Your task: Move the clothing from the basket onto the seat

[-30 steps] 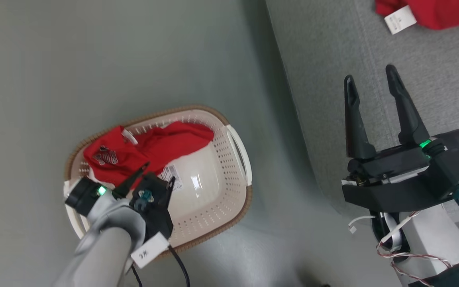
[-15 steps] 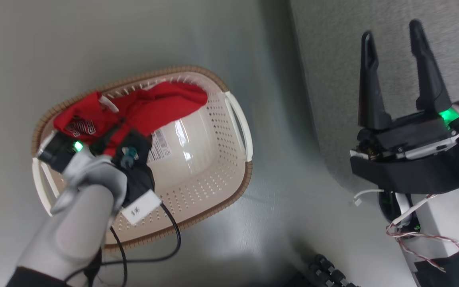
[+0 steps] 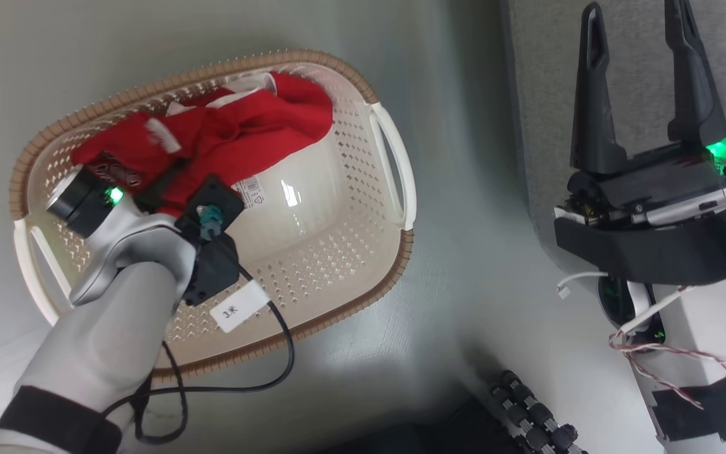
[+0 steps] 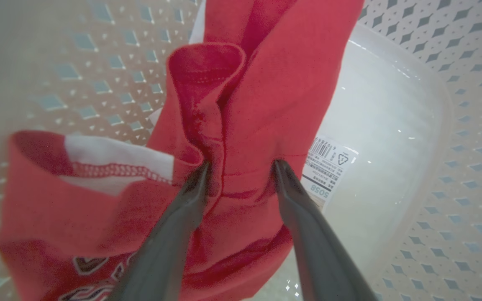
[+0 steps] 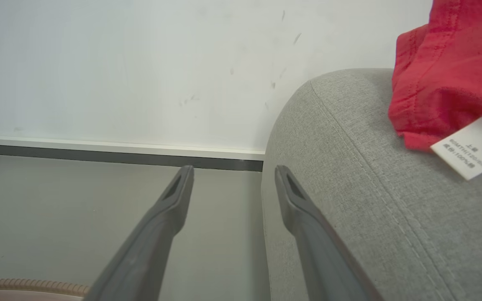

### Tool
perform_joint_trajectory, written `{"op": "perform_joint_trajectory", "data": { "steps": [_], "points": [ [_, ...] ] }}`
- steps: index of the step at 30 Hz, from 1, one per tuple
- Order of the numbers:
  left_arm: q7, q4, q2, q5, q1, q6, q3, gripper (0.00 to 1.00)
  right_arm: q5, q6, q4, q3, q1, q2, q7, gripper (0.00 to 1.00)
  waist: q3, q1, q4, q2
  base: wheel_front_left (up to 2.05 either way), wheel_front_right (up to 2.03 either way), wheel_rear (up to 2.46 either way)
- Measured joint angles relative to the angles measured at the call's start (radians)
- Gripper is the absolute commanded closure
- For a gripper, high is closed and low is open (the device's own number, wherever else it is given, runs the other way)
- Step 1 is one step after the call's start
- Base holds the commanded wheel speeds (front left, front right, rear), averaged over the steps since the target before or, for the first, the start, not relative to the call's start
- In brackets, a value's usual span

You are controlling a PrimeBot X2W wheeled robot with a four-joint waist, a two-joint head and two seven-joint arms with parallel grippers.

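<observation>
Your left gripper (image 4: 239, 167) is down in the cream perforated plastic basket (image 3: 312, 277), which has a brown rim and sits on the grey floor (image 3: 464, 252) at left. Its fingers stand apart, straddling a fold of the bright red white-trimmed garment (image 3: 243, 135) bunched at the far end. Your right gripper (image 3: 634, 12) hangs spread and empty at the edge of the light-grey fabric seat (image 5: 349, 188), where another red garment with a white tag (image 5: 446, 83) lies.

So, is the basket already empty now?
No, a red garment lies bunched inside the basket, against one end.
</observation>
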Motion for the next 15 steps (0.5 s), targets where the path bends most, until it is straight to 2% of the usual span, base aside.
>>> {"op": "perform_joint_trajectory", "data": {
  "steps": [8,15],
  "points": [
    [-0.071,0.02,-0.061,0.006,-0.008,0.007,-0.029,1.0,-0.003,0.001,0.041,-0.005,-0.013,0.009,0.0,0.0,0.001,-0.0002,0.012,-0.0001,0.0,0.0,0.0],
    [-0.171,0.026,-0.109,-0.03,0.001,0.006,-0.022,1.0,-0.012,0.033,0.113,0.009,-0.03,0.006,0.0,0.0,-0.04,-0.0002,0.026,-0.0002,0.0,0.0,0.0]
  ]
}}
